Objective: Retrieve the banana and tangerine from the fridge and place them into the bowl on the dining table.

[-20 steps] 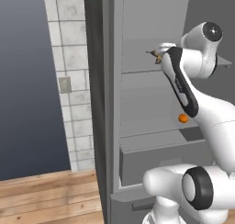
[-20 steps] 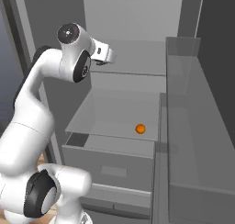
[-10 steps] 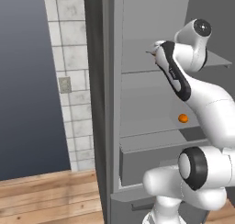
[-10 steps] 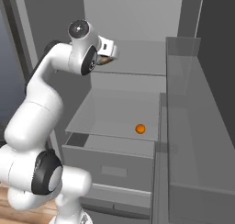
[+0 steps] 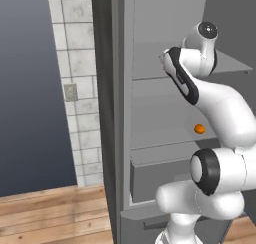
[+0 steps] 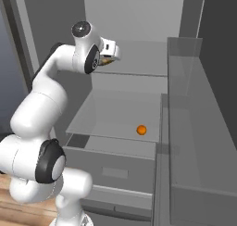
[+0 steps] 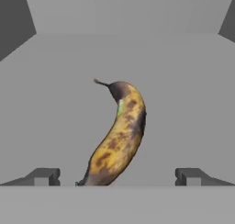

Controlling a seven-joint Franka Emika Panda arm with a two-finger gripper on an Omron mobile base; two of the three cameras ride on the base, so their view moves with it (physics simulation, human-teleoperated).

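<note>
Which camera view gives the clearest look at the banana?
The hand view: the banana lies whole on the grey shelf, between the open fingertips. In the right base view only a sliver peeks out beside the gripper; the left base view has the arm in front.

Banana (image 7: pixel 118 136) lies on the grey shelf (image 7: pixel 183 103) of the fridge, yellow with heavy brown patching, its dark stem end pointing away toward the rear wall. Pincer (image 7: pixel 118 176) is spread wide, one fingertip to each side of the banana's near end, neither touching it. The banana's near tip sits between the fingertips (image 7: pixel 43 176), closer to the left one.
</note>
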